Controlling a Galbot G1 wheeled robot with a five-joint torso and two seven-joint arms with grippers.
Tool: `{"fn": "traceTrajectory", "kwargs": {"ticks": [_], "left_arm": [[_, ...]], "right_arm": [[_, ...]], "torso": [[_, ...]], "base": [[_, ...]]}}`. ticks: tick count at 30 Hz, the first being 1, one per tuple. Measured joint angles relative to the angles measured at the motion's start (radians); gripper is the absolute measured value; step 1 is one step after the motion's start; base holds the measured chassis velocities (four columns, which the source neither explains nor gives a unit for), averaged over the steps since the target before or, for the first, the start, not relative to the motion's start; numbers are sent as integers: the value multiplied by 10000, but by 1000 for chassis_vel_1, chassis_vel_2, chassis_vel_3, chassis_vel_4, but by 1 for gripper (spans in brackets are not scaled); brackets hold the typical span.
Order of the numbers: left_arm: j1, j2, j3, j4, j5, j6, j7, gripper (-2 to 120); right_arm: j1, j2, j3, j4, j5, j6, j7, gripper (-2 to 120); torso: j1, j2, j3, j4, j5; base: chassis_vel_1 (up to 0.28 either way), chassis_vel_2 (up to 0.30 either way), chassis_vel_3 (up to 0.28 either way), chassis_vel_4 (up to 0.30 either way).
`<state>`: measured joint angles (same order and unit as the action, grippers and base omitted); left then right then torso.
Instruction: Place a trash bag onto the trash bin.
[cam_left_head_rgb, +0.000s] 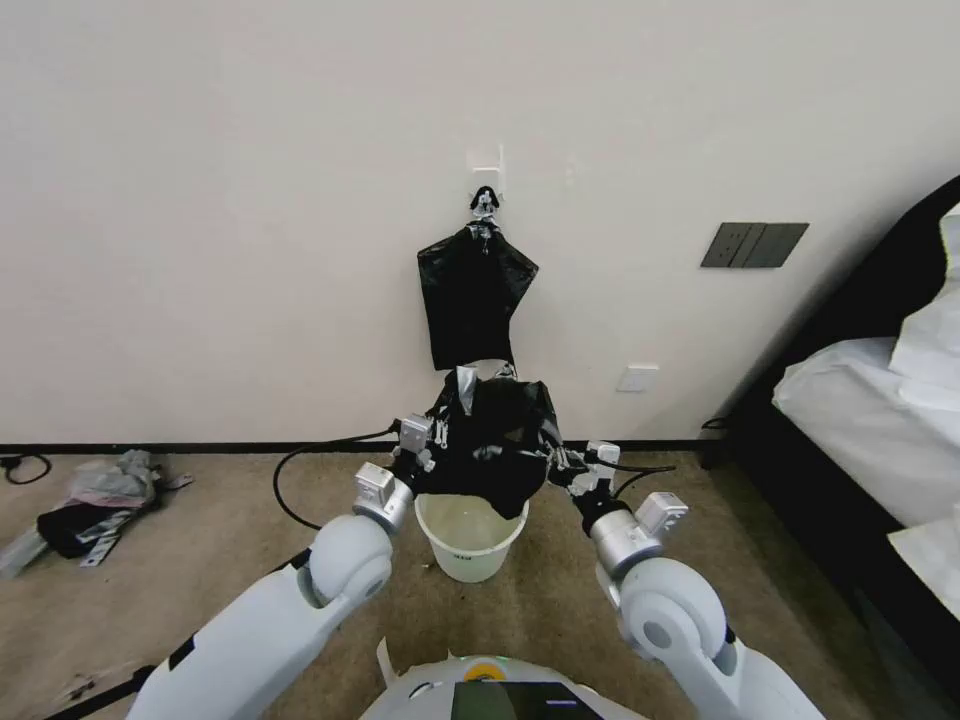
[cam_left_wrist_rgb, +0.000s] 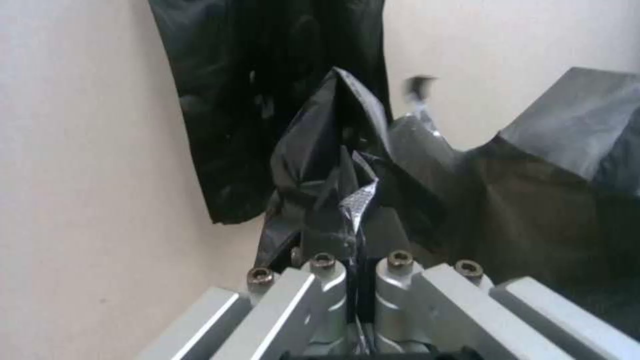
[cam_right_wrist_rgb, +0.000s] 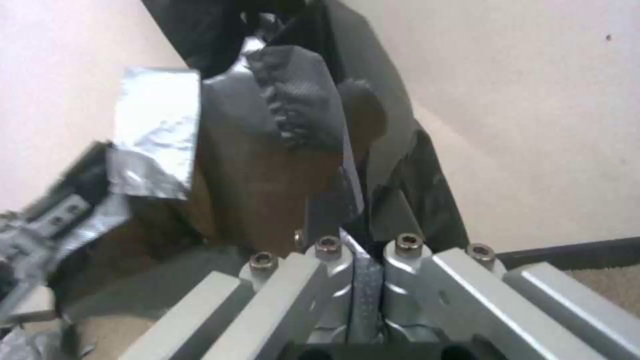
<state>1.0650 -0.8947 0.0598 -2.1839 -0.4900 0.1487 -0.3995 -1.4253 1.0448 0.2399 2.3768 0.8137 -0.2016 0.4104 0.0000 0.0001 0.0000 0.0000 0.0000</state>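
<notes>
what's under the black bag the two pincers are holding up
The round cream-white plastic bin stands on the carpet beneath the thin glossy black plastic bag, held by the left pincer and right pincer. The bag's sagging bottom covers the bin's far rim.

Glossy black trash bag (cam_left_head_rgb: 497, 440), cream-white trash bin (cam_left_head_rgb: 470, 540), beige carpet (cam_left_head_rgb: 250, 520), off-white wall (cam_left_head_rgb: 250, 200).

A flat bundle of black bags (cam_left_head_rgb: 474, 297) hangs from a hook (cam_left_head_rgb: 485, 203) on the far wall. A dark switch panel (cam_left_head_rgb: 753, 245) sits to its right. Crumpled clothes (cam_left_head_rgb: 88, 505) lie on the carpet far left; a bed (cam_left_head_rgb: 870, 420) stands right.
</notes>
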Motion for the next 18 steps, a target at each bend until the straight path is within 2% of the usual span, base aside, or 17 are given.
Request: {"fn": "traceTrajectory", "kwargs": {"ticks": [7, 11, 18], "left_arm": [[198, -301, 164, 183, -15, 54, -236, 0], [902, -738, 119, 590, 28, 63, -505, 0], [1543, -879, -219, 959, 324, -153, -521, 0]], "right_arm": [[-330, 170, -35, 53, -166, -1, 1, 0], [-407, 776, -482, -595, -280, -2, 185, 0], [-502, 1301, -990, -1021, -587, -7, 354, 0]], "torso": [[0, 0, 0, -1, 0], [0, -1, 0, 1, 0], [0, -1, 0, 1, -1]], "base": [[0, 0, 0, 0], [0, 0, 0, 0], [0, 0, 0, 0]]}}
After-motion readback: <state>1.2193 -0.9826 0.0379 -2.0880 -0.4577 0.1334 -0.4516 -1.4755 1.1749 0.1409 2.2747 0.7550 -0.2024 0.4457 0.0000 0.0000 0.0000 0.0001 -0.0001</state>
